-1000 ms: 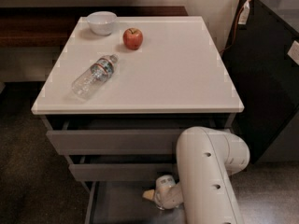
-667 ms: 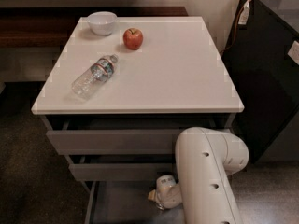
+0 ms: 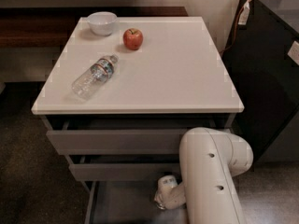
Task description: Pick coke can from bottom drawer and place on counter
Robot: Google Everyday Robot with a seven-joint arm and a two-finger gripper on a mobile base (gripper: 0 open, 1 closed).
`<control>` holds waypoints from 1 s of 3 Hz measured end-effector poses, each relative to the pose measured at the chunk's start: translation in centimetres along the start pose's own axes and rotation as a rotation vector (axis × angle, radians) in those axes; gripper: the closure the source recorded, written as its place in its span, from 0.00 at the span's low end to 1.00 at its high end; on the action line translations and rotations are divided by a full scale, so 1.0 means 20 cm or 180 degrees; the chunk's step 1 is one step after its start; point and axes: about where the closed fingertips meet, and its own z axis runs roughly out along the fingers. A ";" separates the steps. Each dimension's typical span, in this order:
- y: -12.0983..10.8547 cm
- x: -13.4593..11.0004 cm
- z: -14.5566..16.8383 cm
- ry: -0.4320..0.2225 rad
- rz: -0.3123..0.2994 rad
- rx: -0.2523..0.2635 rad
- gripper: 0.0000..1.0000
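Looking down from above, the camera view shows a grey drawer cabinet with a square white counter on top. A white bowl sits at the counter's far left corner, with a red apple just beside it to the right. Nearer the front left edge, a clear plastic water bottle lies on its side, cap pointing toward the apple. Below the counter edge are two grey handleless drawer fronts, the top drawer and the middle drawer. Beneath them the bottom drawer is pulled out, and its bare grey floor shows on the left. The robot's thick white arm fills the lower right, bending down in front of the cabinet. Its gripper reaches into the right part of the bottom drawer, low under the middle drawer's front. Whether the gripper is spread, closed or holding anything cannot be told from this angle. The coke can cannot be made out, and the arm hides that part of the drawer. A dark wooden shelf runs behind the cabinet on the left, and a dark cabinet stands to the right.
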 end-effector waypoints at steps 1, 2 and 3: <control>-0.06 -0.05 -0.11 0.0060 -0.0079 0.0157 0.98; -0.17 -0.16 -0.30 0.0110 -0.0232 0.0449 1.00; -0.26 -0.29 -0.45 0.0096 -0.0362 0.0691 1.00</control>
